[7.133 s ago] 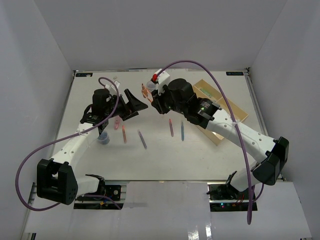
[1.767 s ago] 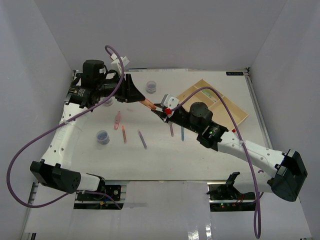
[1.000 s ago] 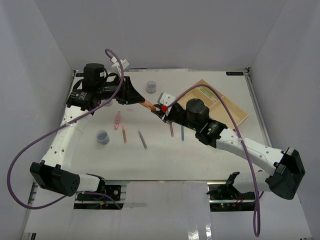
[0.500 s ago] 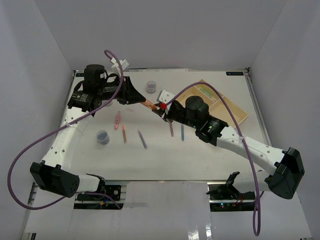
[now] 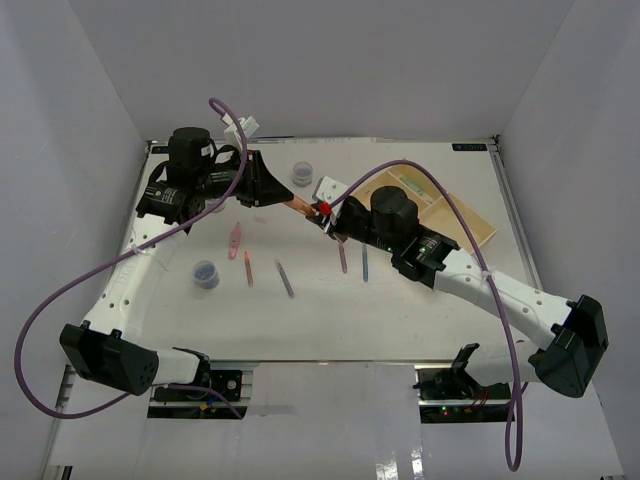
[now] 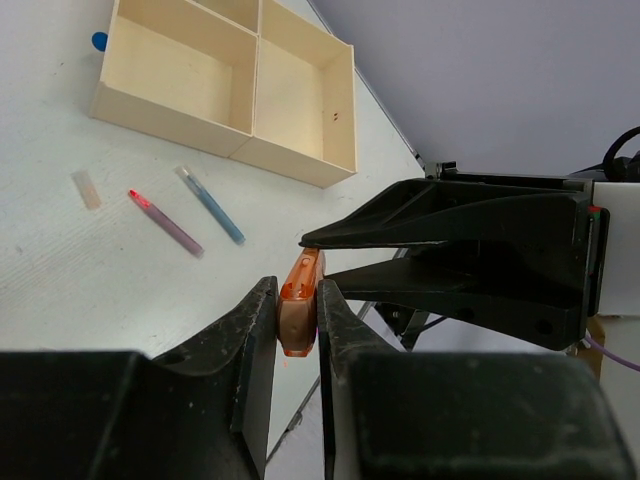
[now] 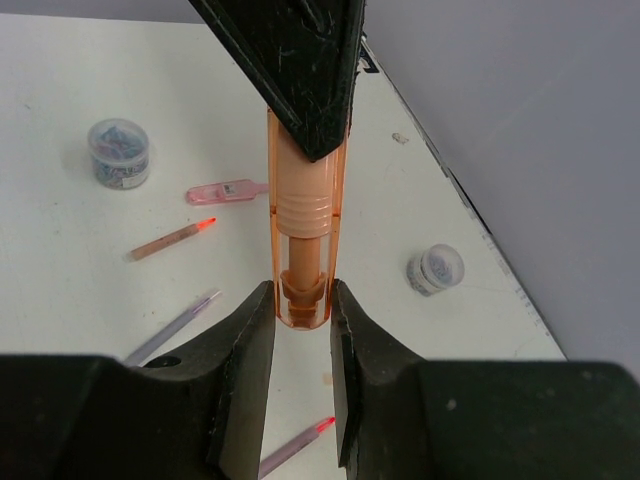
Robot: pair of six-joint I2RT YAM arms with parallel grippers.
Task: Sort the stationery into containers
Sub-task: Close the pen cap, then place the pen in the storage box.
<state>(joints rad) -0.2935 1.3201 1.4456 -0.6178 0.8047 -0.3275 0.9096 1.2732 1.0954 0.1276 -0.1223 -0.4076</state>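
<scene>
A short chunky orange piece [image 5: 298, 208] hangs in mid-air over the table's back middle, held at both ends. My left gripper [image 5: 284, 201] is shut on one end of the orange piece [image 6: 300, 305], fingers pressed to both sides. My right gripper [image 7: 302, 300] is shut on the other end of the orange piece [image 7: 303, 225], and the left fingers [image 7: 300, 80] cover the far end. The beige three-compartment tray [image 5: 478, 228] lies at the back right, behind the right arm. On the table lie several pens [image 5: 285, 279], a pink piece [image 5: 235, 241] and two grey tubs [image 5: 206, 273].
The second tub [image 5: 302, 174] stands near the back wall. Purple and blue pens [image 5: 343, 257] lie under the right arm. White walls close the table on three sides. The tray [image 6: 300, 100] shows empty compartments in the left wrist view.
The right gripper has stayed about where it was. The right gripper has stayed on the orange piece, and the left arm has risen and shut its gripper on the piece too.
</scene>
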